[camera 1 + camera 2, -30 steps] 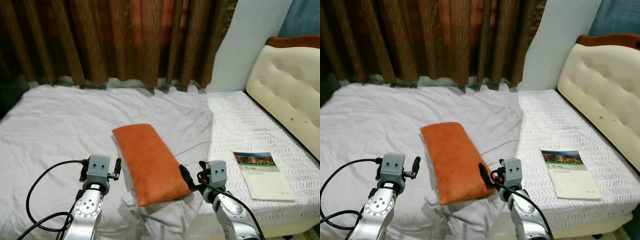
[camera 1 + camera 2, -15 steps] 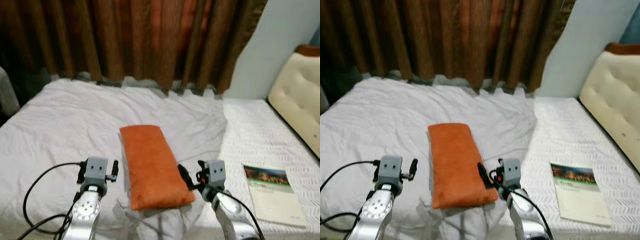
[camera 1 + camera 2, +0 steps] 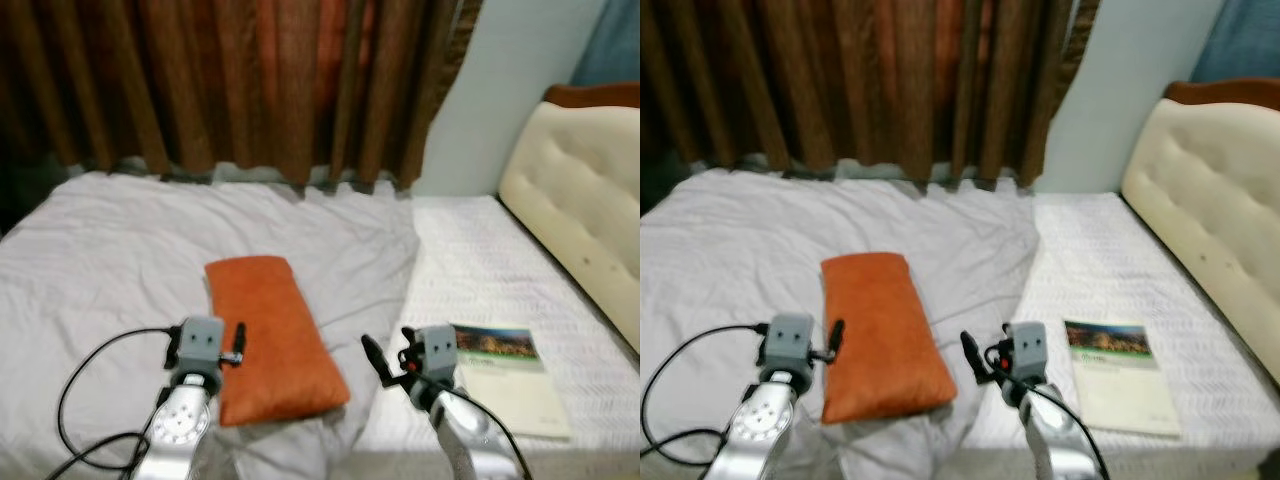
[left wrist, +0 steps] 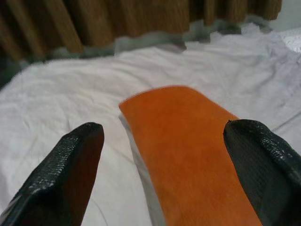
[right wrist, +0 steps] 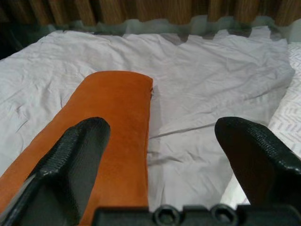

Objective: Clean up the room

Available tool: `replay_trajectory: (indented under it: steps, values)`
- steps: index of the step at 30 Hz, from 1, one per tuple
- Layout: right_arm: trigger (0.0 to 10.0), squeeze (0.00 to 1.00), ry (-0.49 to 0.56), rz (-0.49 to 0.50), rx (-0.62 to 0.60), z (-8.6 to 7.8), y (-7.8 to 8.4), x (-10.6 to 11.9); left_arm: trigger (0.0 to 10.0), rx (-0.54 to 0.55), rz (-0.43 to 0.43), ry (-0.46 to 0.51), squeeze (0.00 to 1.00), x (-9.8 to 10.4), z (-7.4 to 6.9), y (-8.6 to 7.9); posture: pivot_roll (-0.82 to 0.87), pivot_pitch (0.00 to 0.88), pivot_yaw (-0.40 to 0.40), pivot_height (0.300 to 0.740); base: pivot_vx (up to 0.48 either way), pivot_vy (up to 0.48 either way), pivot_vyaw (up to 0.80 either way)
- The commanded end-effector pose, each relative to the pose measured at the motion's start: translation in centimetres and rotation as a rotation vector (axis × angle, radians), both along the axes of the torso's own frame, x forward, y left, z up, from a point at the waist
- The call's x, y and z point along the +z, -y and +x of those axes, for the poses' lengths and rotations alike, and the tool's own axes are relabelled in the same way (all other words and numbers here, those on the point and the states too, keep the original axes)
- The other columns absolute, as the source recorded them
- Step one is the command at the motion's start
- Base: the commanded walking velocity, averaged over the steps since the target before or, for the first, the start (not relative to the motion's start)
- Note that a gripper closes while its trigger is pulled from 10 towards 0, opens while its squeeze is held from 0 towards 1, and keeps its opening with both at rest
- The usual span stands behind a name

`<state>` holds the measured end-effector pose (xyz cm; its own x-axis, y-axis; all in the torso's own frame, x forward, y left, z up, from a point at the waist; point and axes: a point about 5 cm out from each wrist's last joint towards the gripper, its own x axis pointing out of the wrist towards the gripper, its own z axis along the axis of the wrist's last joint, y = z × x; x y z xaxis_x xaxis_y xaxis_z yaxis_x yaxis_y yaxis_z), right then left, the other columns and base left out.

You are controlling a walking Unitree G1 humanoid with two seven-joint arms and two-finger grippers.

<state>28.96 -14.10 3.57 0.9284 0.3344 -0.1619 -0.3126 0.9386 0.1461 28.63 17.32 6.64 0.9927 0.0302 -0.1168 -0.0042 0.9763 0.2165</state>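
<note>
Both arms fwd, low; left gripper (image 4: 164,165) & right gripper (image 5: 160,160) fingers spread wide, empty

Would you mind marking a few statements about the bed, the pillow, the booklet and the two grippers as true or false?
1. The orange pillow lies on the grey sheet. True.
2. The booklet lies on top of the pillow. False: it lies apart, on the white patterned cover.
3. The left gripper is open. True.
4. The right gripper grips the pillow. False: it is open and holds nothing.
5. The curtains are white. False: they are brown.
</note>
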Motion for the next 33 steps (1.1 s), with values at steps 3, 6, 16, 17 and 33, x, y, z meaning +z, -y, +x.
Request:
replay_trajectory:
  steps: [3, 6, 16, 17, 33]
  values:
    - [10.0, 0.0, 0.016, -0.01, -0.005, 0.5, 0.6, 0.6, 10.0, -0.01, -0.013, -0.001, 0.0, -0.1, -0.1, 0.6, 0.12, 0.0, -0.088, 0.74, 0.48, 0.0, 0.0]
    - [10.0, 0.0, 0.014, -0.013, 0.003, 0.5, 0.5, 0.6, 10.0, -0.011, -0.012, 0.001, 0.0, 0.0, -0.1, 0.7, 0.13, 0.0, -0.088, 0.74, 0.48, 0.0, 0.0]
    - [10.0, 0.0, 0.006, -0.023, 0.027, 0.5, 0.2, 0.5, 10.0, -0.007, -0.014, 0.003, 0.0, 0.0, -0.2, 0.6, 0.13, 0.0, -0.094, 0.74, 0.48, 0.0, 0.19]
    - [10.0, 0.0, 0.005, -0.021, 0.028, 0.5, 0.1, 0.4, 10.0, -0.009, -0.013, 0.002, 0.0, 0.0, -0.2, 0.6, 0.13, 0.0, -0.094, 0.74, 0.48, 0.0, 0.69]
    - [10.0, 0.0, -0.136, 0.179, -0.07, 1.1, -0.7, -0.4, 10.0, 0.072, -0.531, -0.074, 0.0, -0.3, 2.7, -5.9, 0.04, 0.438, -0.141, 0.74, 0.06, 0.0, 0.0]
